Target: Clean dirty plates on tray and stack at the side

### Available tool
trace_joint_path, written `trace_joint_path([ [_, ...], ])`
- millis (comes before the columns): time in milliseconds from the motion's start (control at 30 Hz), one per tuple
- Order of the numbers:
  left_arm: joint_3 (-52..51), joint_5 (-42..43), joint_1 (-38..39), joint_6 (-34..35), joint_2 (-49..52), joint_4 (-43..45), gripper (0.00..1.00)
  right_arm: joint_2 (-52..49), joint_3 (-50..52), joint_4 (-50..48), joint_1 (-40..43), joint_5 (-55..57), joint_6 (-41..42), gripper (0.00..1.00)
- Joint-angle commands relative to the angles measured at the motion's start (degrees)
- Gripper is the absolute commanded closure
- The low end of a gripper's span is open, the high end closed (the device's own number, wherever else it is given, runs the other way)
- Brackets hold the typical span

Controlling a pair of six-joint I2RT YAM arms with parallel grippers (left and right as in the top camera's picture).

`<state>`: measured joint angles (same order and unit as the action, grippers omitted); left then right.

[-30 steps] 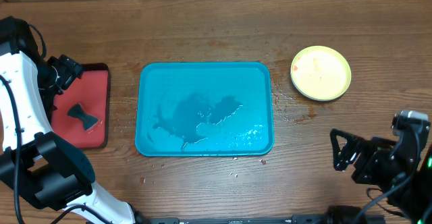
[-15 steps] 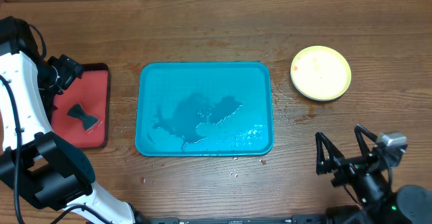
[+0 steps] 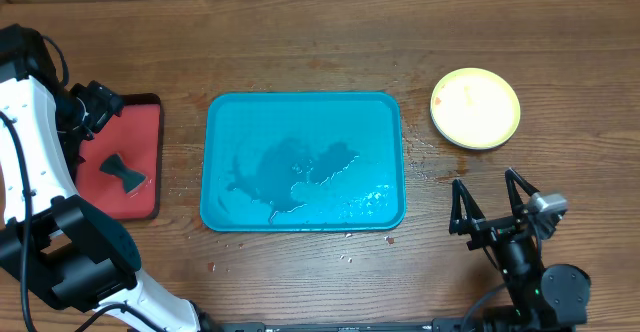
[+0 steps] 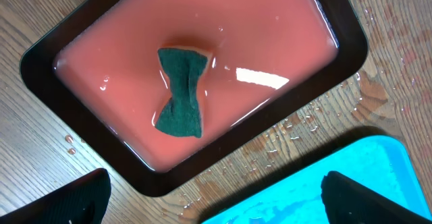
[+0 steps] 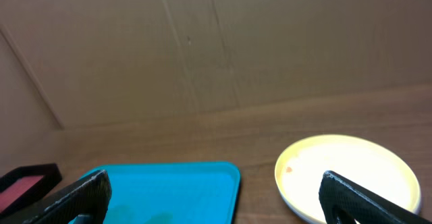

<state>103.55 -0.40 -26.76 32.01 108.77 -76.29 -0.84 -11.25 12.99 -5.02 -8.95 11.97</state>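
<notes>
Your left fingers [image 4: 79, 196] are spread wide above the red tray [image 4: 270, 28] and its green sponge [image 4: 181, 92]. Turquoise tray [image 3: 250, 122], wet, sits mid-tabletop [image 3: 300, 42]. Yellow-green plate [image 3: 475, 108] lies right of it, ahead of your right fingers [image 5: 368, 193], which are apart and hold nothing.

Red dark-rimmed tray [image 3: 140, 132] at left edge of wooden counter [image 3: 300, 32], holding liquid. Dark green bow-shaped sponge [image 4: 181, 92] lies in it. Droplets [image 4: 297, 126] on wood beside rim.

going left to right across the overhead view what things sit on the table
red tray → turquoise tray → yellow plate
</notes>
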Motion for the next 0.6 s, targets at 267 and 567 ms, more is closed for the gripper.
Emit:
trace_joint_path([
  [267,0.9,0.2,-0.2,-0.3,-0.9,0.0,0.00,0.7,10.8,-12.7,-0.4,2.9,0.1,0.00],
  [567,0.9,0.2,-0.2,-0.3,-0.9,0.0,0.00,0.7,10.8,-8.3,-0.4,6.4,-0.8,0.00],
])
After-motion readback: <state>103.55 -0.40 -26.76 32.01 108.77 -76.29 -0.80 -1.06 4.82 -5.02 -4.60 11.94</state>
